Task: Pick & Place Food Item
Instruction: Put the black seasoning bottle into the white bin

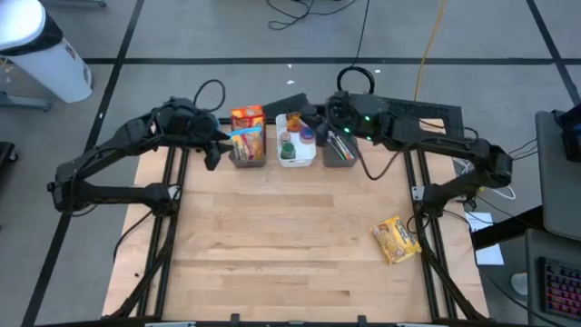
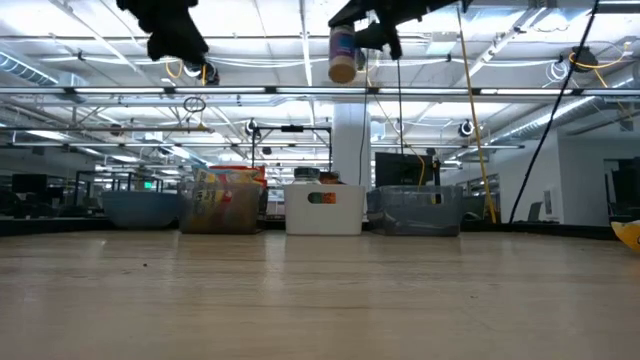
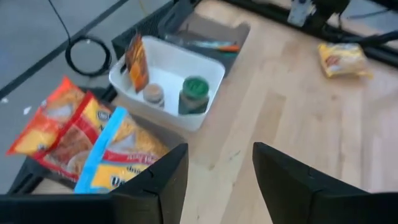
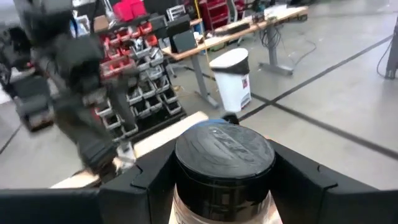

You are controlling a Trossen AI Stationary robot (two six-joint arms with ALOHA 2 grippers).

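Three bins sat in a row at the top centre of the high view. The left bin [image 1: 248, 156] held orange and blue snack bags [image 1: 247, 130]; their print was too blurred to read. The white middle bin [image 1: 297, 156] held a green-lidded jar [image 3: 194, 94], a smaller brown-lidded jar [image 3: 153, 94] and an upright orange packet [image 3: 137, 61]. The right bin [image 1: 339, 154] was grey. The right gripper [image 1: 316, 133] clamped a jar [image 2: 343, 54] with a black, embossed lid, a blue band and tan contents, high above the white bin, top centre of the low view. The left gripper [image 3: 214, 180] hung by the left bin, fingers apart, holding nothing. A yellow snack bag [image 1: 396, 240] lay lower right.
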